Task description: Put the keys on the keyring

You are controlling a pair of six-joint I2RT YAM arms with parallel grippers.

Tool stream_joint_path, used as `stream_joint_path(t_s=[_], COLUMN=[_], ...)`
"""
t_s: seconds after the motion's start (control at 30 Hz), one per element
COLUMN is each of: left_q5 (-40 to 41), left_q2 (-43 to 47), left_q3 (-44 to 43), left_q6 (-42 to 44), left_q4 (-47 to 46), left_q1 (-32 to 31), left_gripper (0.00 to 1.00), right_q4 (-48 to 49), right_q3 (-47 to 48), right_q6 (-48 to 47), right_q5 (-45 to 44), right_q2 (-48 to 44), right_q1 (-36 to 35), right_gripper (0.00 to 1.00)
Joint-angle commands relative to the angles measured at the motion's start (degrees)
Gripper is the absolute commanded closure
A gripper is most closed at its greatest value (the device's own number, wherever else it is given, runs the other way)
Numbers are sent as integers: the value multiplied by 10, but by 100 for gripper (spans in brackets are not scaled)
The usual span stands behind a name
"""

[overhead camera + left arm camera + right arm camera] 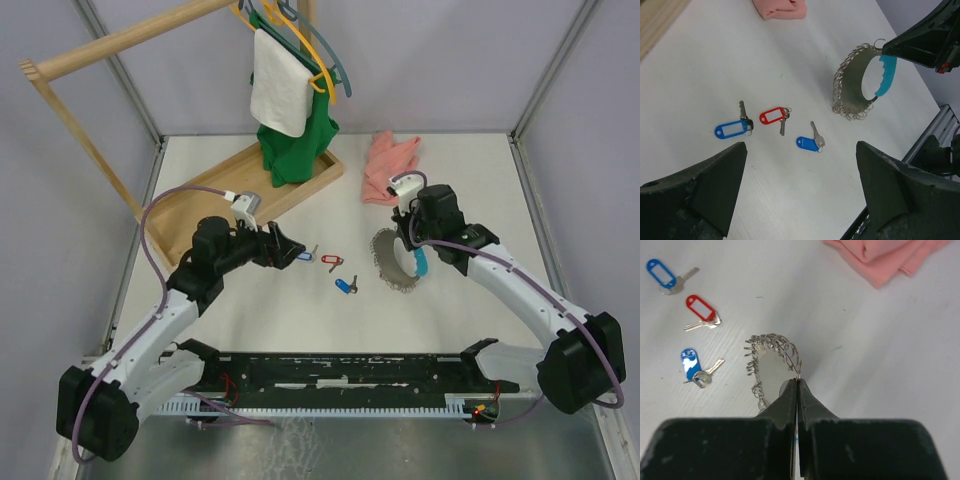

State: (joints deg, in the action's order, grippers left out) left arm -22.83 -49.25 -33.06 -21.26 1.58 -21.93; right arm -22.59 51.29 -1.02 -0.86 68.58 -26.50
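Silver keys (774, 116) all three lying loose on table (715, 60), none threaded | right gripper (797, 382) pinching keyring (852, 80) upright | left gripper (800, 165) hovering splayed, empty

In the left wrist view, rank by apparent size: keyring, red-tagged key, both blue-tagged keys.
1. keyring, clearly largest.
2. red-tagged key, blue-tagged key nearest the keyring, farther blue-tagged key: all look alike, so unranked.
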Motion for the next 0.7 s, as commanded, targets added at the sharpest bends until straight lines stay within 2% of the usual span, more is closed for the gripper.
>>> stream_joint_path(t_s=[0.0,0.2,0.37,0.5,0.67], left_q5=[-39,-13,-15,-53,-92], left_q2=[-73,-169,-243,-316,-377], left_q3=[-34,-59,-52,-29,-18], left_q6=[-67,-41,1,40,56], left_q4=[-100,-193,-336,-468,-595], left_q1=[-21,-70,-102,-111,-113], left_gripper=[3,4,6,10,23], right_q4=[45,49,14,-12,-12], right_q3=[47,56,77,95,83], right_q6=[-90,-164,-203,-216,-244], right_q5=[139,243,276,288,331], right_q2=[22,36,38,44,41], right_q1=[2,1,2,1,1], right_gripper=[99,99,99,99,99])
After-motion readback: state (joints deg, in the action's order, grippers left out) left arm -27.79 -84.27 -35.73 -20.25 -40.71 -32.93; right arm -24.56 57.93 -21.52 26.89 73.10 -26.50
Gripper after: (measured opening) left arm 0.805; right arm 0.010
